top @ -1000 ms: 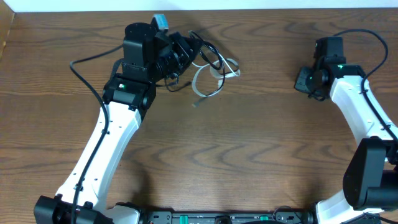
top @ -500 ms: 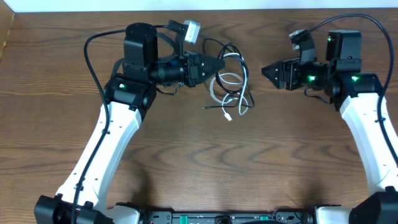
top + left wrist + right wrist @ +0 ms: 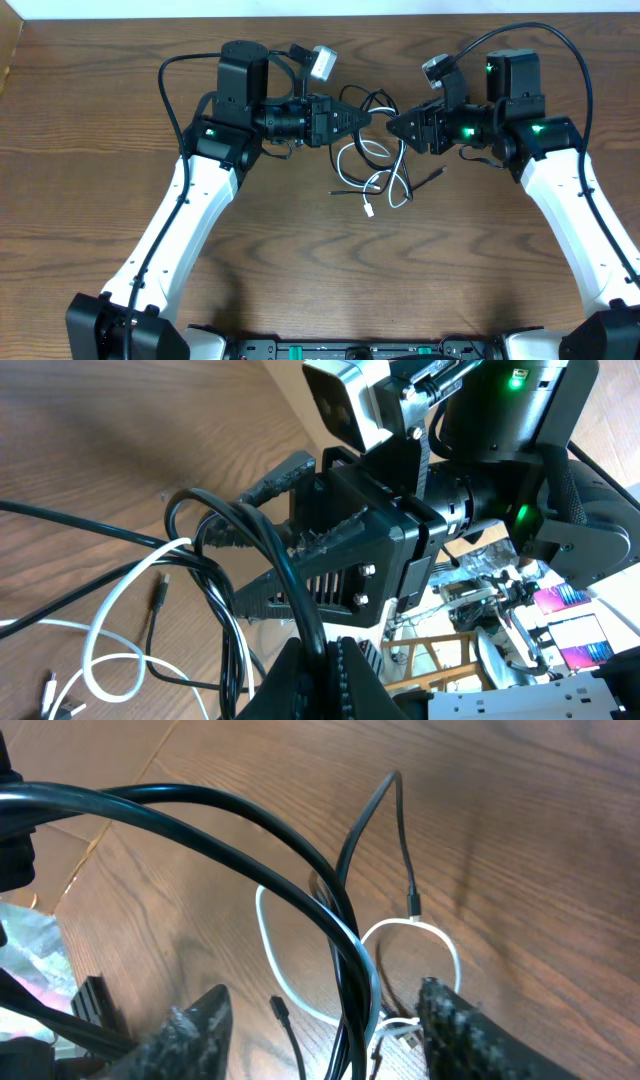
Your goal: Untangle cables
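The tangle of a black cable (image 3: 374,103) and a white cable (image 3: 350,160) hangs between the two arms at the table's upper middle. My left gripper (image 3: 366,116) is shut on the black cable and holds the tangle lifted; in the left wrist view the black cable (image 3: 268,550) runs into the pinched jaws (image 3: 322,660). My right gripper (image 3: 392,124) is open and faces the left one, its fingers on either side of the hanging strands (image 3: 350,970). Loose plug ends (image 3: 368,210) hang above the wood.
The wooden table (image 3: 320,280) spreads around the arms. The thick black arm leads (image 3: 560,50) (image 3: 165,75) arch over the right arm and the left arm. Behind the table there is room clutter in the left wrist view (image 3: 540,620).
My left gripper has carried the tangle right. My right arm has swung in from the far right and now faces the tangle with its fingers open around the strands.
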### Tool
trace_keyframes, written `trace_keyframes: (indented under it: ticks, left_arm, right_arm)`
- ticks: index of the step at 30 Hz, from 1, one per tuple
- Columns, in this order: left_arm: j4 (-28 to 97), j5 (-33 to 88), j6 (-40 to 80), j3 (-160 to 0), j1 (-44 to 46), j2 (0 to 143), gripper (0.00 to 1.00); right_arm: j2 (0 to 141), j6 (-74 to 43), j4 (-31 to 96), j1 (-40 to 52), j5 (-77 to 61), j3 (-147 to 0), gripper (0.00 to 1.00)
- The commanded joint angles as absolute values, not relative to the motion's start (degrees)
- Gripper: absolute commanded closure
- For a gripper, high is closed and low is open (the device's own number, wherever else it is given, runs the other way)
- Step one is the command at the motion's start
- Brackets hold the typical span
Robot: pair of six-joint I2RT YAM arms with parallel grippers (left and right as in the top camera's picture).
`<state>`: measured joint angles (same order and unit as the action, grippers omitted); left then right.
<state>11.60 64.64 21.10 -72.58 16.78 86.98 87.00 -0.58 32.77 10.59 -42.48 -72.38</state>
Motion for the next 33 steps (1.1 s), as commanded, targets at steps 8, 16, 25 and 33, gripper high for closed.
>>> trace_keyframes:
  ticks: [8,16,25,33]
  left_arm:
    - [11.53,66.41,20.18,-73.3,16.75,86.85,0.93]
    - [11.53,66.11,20.18,-73.3,16.73,86.85,0.93]
    - [11.53,53.17,23.22,-73.3,16.69,86.85,0.93]
    - [13.45,46.63,23.83,-73.3,16.58,86.85,0.93]
  right_arm:
    - [90.02,0.32,33.87,10.98,-43.94,-71.79,0.72]
    - [90.76,-0.67,34.3,10.85,-39.57,-71.77,0.99]
    - [91.33,-20.25,45.06,9.08,-0.84,-71.42,0.99]
    - [92.79,-15.53,44.18,9.1,-7.29,-71.35,0.99]
